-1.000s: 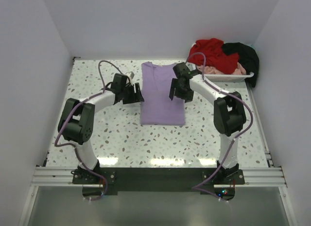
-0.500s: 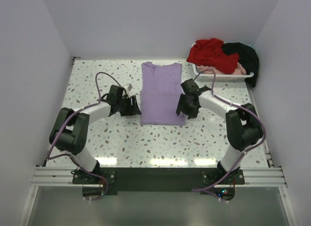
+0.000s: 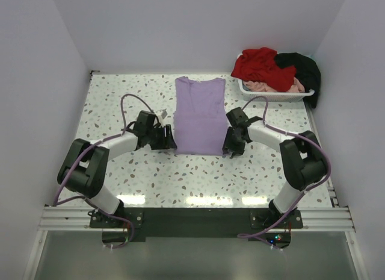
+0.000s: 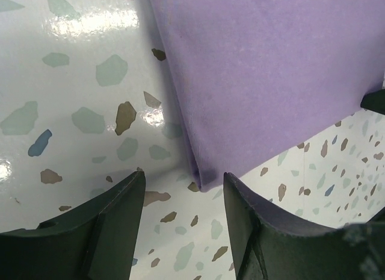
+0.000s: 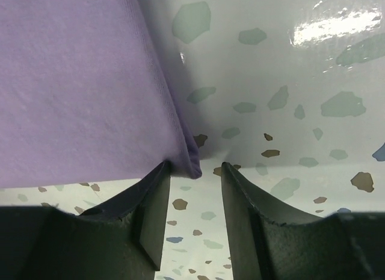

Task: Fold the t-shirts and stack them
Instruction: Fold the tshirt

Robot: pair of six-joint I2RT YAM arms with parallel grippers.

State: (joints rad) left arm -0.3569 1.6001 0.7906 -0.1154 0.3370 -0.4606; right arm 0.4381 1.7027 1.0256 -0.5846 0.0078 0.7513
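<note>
I have the lavender t-shirt [image 3: 200, 114] lying flat in the middle of the table [image 3: 120, 99], sleeves already tucked in so it reads as a long strip, collar at the far end. The left gripper [image 3: 167, 138] is down at the near left hem corner and the right gripper [image 3: 230, 144] at the near right one. Both stand open. In each wrist view the corner sits in the gap between the fingers, not yet pinched.

The step I judge to be in hand is gripping both hem corners so the near end can be carried up toward the collar. To do it well I would slide each lower finger under every layer at the corner, since the edge looks doubled. I would close both at the same height, then lift evenly so the hem stays straight and no slack bunches.

Against 1 second ago, both grippers have come nearer to me, from beside the shirt's middle down to its hem. The right one has left the cloth and now sits at the corner. The shirt has not shifted. The red shirt [image 3: 258, 63], black shirt [image 3: 304, 69] and pale pink shirt [image 3: 271, 86] lie heaped in the white tray [image 3: 274, 97] as before.
</note>
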